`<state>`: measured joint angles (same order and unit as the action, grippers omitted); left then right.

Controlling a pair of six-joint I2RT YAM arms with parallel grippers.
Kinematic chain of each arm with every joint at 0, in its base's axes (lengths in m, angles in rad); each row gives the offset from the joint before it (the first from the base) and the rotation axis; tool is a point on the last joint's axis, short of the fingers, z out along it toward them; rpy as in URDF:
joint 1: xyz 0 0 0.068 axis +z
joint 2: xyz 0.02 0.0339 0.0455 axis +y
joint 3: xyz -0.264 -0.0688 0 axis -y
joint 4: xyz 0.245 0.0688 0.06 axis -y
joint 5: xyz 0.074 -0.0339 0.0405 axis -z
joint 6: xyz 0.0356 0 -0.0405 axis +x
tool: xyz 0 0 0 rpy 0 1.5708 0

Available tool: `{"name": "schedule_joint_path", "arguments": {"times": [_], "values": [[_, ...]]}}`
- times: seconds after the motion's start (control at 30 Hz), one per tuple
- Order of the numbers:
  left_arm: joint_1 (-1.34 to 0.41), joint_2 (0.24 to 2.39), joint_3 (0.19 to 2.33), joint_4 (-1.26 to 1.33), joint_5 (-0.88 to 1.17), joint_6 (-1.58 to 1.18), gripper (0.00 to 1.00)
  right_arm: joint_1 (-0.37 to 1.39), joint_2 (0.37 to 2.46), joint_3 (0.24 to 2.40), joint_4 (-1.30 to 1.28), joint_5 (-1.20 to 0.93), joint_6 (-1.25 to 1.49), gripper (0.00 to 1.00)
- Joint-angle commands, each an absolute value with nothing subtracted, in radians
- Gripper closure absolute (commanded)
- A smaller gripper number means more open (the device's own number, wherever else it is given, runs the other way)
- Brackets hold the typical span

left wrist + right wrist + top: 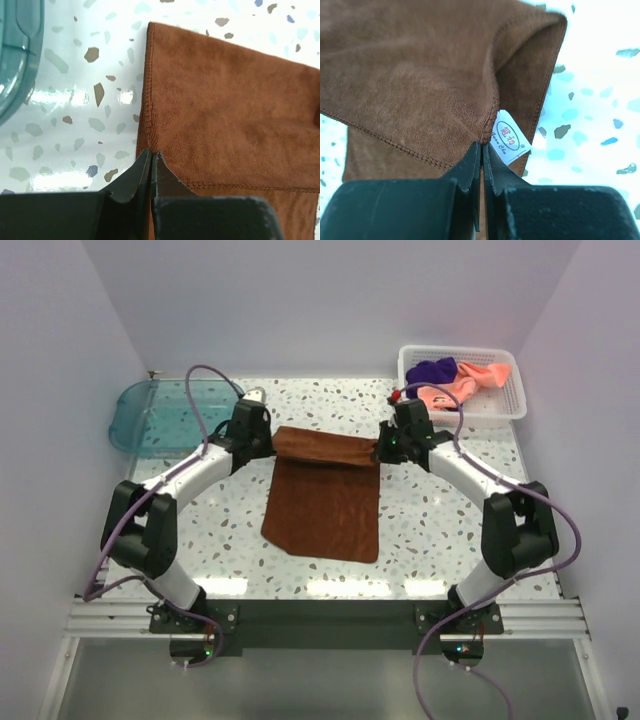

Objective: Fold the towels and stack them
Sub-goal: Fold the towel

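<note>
A rust brown towel (325, 502) lies spread in the middle of the table, its far edge folded back toward me in a narrow band. My left gripper (270, 443) is shut on the towel's far left corner (150, 150). At the far right corner, beside a white label (509, 138), my right gripper (378, 450) is shut on the same towel (420, 75). The salmon pink towel (478, 379) and the deep purple towel (434, 370) lie bunched in the white mesh basket (505, 410) at the back right.
A teal translucent tray (160, 415) stands at the back left, its edge showing in the left wrist view (15, 55). The speckled tabletop (230, 540) surrounds the brown towel. White walls close in the back and both sides.
</note>
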<state>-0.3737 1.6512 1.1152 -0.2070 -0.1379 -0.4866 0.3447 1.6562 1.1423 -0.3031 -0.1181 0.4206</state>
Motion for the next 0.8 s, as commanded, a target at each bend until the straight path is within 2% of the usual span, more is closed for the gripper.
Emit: {"name": "schedule_joint_path", "arguments": {"times": [0.0,0.13,0.37,0.47,0.5,0.53,0.57,0.6,0.7,0.77], "values": [[-0.374,1.579,1.189,-0.282,-0.152,-0.442,1.0,0.342,1.582,1.207,-0.382,-0.084,0.394,1.0],[-0.374,1.533,1.167,-0.328,-0.12,-0.445,1.0,0.342,1.534,1.184,-0.417,-0.106,0.4,1.0],[-0.38,1.509,0.962,-0.293,-0.051,-0.494,1.0,0.342,1.522,1.033,-0.371,-0.133,0.448,1.0],[-0.393,1.496,0.885,-0.258,-0.04,-0.506,0.94,0.344,1.528,0.977,-0.351,-0.152,0.459,1.0],[-0.397,1.488,0.871,-0.246,-0.037,-0.509,0.86,0.344,1.537,0.965,-0.359,-0.152,0.454,0.99],[-0.4,1.482,0.861,-0.241,-0.034,-0.512,0.8,0.344,1.539,0.962,-0.362,-0.15,0.45,0.93],[-0.405,1.474,0.841,-0.239,-0.037,-0.509,0.68,0.344,1.539,0.956,-0.364,-0.15,0.437,0.87],[-0.41,1.45,0.833,-0.248,-0.038,-0.508,0.63,0.344,1.523,0.953,-0.374,-0.15,0.43,0.7],[-0.414,1.364,0.792,-0.282,-0.051,-0.508,0.46,0.356,1.473,0.953,-0.397,-0.141,0.396,0.51],[-0.416,1.307,0.743,-0.301,-0.067,-0.515,0.36,0.388,1.451,0.956,-0.432,-0.129,0.37,0.48]]}}
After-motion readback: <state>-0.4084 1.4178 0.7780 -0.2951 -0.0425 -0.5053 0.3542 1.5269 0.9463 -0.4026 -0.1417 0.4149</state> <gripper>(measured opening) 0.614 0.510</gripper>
